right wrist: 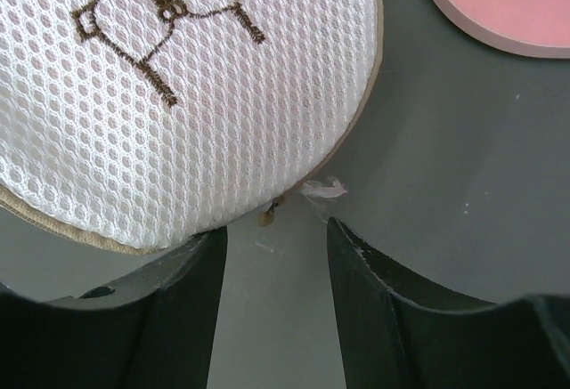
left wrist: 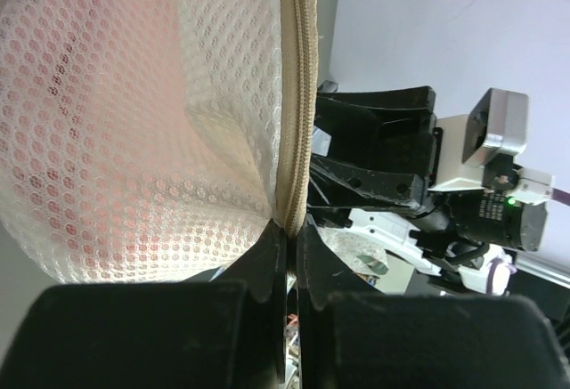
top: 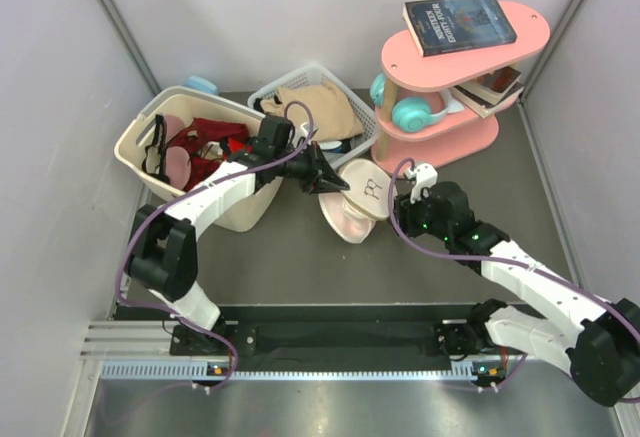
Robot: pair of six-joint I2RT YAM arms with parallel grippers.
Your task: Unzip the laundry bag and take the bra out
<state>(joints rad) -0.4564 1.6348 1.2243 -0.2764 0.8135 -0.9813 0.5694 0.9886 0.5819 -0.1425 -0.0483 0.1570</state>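
Observation:
The laundry bag (top: 358, 200), a round cream mesh pouch with a dark bra-shaped logo (right wrist: 165, 15), hangs above the dark table, held up by my left gripper. My left gripper (top: 334, 185) is shut on its tan zip rim (left wrist: 300, 104), which stands pinched between the black fingertips (left wrist: 276, 251). My right gripper (right wrist: 276, 238) sits at the bag's right edge, open, with bare table between its fingers. The small zip pull (right wrist: 267, 217) lies just ahead of that gap, touching neither finger. The bra is hidden; only a pink tint shows through the mesh (left wrist: 134, 122).
A cream laundry basket (top: 140, 147) with red garments stands at the left. Behind the bag is a white grid basket (top: 358, 115) holding tan cloth. A pink two-tier shelf (top: 440, 142) with books and teal headphones (top: 410, 113) stands close on the right.

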